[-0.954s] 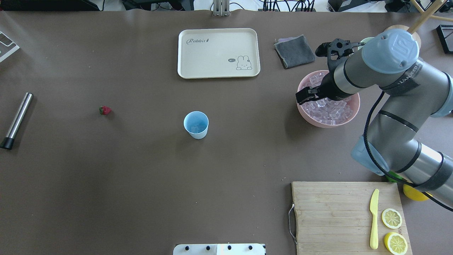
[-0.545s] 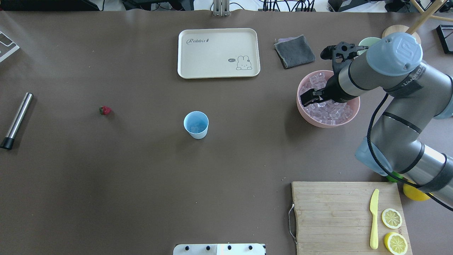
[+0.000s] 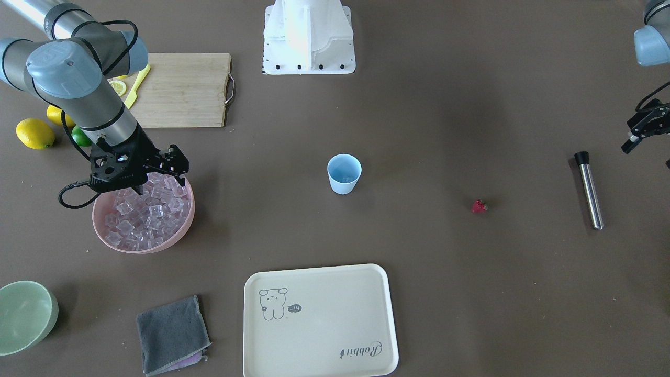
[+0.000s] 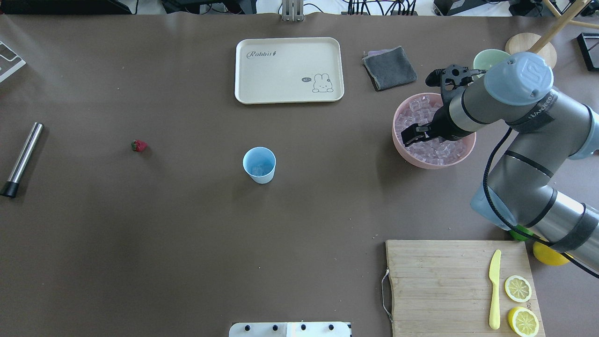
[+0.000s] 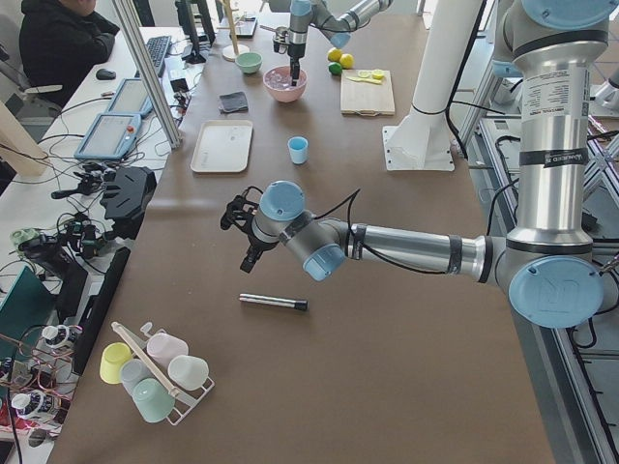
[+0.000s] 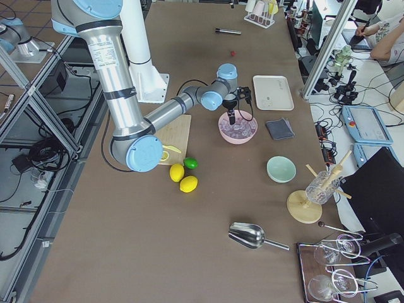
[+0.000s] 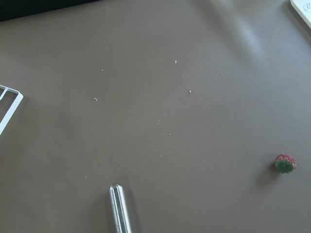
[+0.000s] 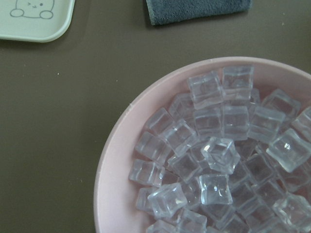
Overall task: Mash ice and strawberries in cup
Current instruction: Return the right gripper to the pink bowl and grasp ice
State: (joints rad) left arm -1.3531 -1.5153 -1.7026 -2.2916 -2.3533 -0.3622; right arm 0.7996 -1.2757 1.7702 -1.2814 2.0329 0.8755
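Over the wide pink bowl [image 8: 112, 167] at the robot's right side of the brown table, the right gripper [image 4: 412, 136] hangs tilted, its black fingertips low above the heap of small clear, glassy ice cubes [image 8: 219, 154]. The overhead view shows the fingers as one dark block just inside the bowl's rim on the cup side. They are spread wide and pinch no cube; I cannot tell whether they touch one. The right wrist view looks straight down on the cubes and shows no finger at all.

The small light blue plastic tumbler, the cup [image 4: 259, 164], stands upright in the middle of the table, well apart from the bowl. Something pale and glassy shows at its bottom, too small to name with certainty. The single small red strawberry with a green top [image 4: 139, 146] lies on the bare table on the far side of the cup from the bowl, touching nothing.

The left gripper [image 3: 641, 135] hovers above the table near a steel rod with a black end [image 4: 22, 158], which lies flat beyond the strawberry. It touches nothing, and its fingers are wide apart.

A cream rectangular tray with a rabbit drawing [image 4: 288, 70] and a folded grey cloth [image 4: 389, 68] lie along the far edge.
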